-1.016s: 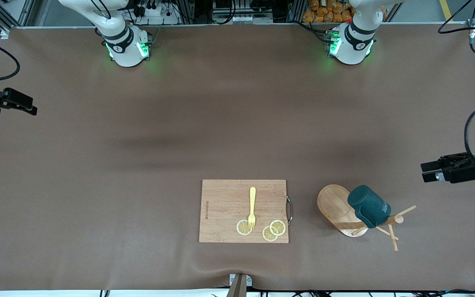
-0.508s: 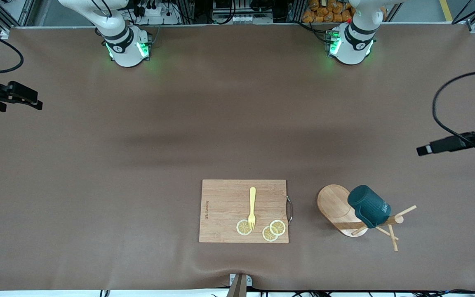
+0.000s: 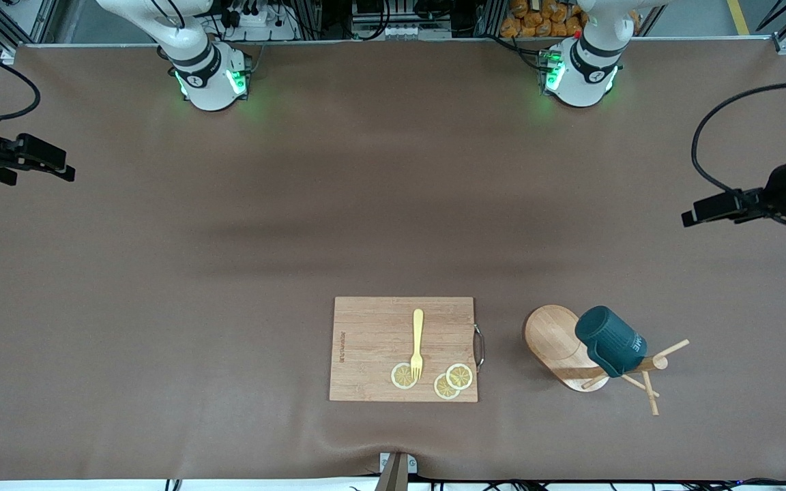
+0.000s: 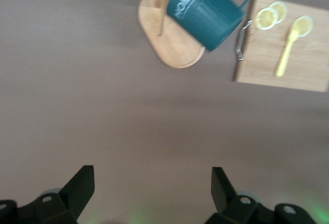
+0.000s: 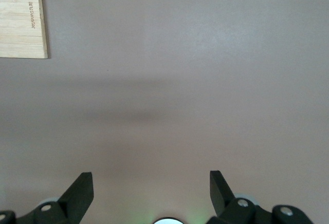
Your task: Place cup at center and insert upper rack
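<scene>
- Now, in the front view, my left gripper [image 3: 690,218] hangs over the bare table [image 3: 229,273] at the left arm's end, and my right gripper [image 3: 65,172] hangs over the table at the right arm's end; both hold nothing.
- The upper rack [image 3: 560,344] stands near the front camera, toward the left arm's end, and the cup [image 3: 610,339] hangs on it, tilted.
- Beside the rack, toward the right arm's end, lies a cutting board [image 3: 372,341] with a yellow fork [image 3: 417,341] and lemon slices [image 3: 452,380] on it.
- In the left wrist view, my fingers [image 4: 77,188] stand wide apart over bare table; the cup [image 4: 205,9] on the rack [image 4: 172,44] and the board [image 4: 303,64] are well apart from them.
- In the right wrist view, my fingers [image 5: 79,190] are wide apart too, and only a corner of the board [image 5: 20,18] shows.
</scene>
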{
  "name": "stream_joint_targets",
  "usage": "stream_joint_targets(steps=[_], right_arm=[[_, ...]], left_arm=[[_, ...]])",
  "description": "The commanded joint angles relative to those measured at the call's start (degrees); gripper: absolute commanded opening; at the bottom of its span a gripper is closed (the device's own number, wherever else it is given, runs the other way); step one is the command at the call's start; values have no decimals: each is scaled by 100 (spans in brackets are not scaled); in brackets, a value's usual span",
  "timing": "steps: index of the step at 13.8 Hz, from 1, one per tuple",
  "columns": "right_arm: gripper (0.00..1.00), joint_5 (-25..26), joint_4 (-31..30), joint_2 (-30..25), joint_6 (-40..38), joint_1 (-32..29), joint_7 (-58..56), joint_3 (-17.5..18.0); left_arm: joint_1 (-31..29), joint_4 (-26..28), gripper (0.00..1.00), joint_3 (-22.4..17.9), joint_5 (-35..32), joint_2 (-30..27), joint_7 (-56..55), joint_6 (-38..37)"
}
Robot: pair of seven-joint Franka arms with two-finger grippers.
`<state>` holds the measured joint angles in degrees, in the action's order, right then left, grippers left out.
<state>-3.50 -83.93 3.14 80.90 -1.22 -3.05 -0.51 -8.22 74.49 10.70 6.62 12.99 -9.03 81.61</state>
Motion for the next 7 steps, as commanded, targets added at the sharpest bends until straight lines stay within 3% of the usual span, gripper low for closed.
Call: stream_joint_targets(steps=[1,4,6,7], right_arm=[[100,7,-36,-59,-39,16,85,-19],[100,-2,-36,-41,-13,-27,76,-28],[100,7,-36,-33,14,-19,85,-28],[100,7,-36,-33,14,-19,85,-28]], left_arm=[[171,715,100,-154,-336,-691,-81,31],[522,1907,100,-612,-450,-1472,6,713],[497,2777,100,-630,-468,-2052,129,1477],[496,2938,100,-621,-468,-2176,138,1576]])
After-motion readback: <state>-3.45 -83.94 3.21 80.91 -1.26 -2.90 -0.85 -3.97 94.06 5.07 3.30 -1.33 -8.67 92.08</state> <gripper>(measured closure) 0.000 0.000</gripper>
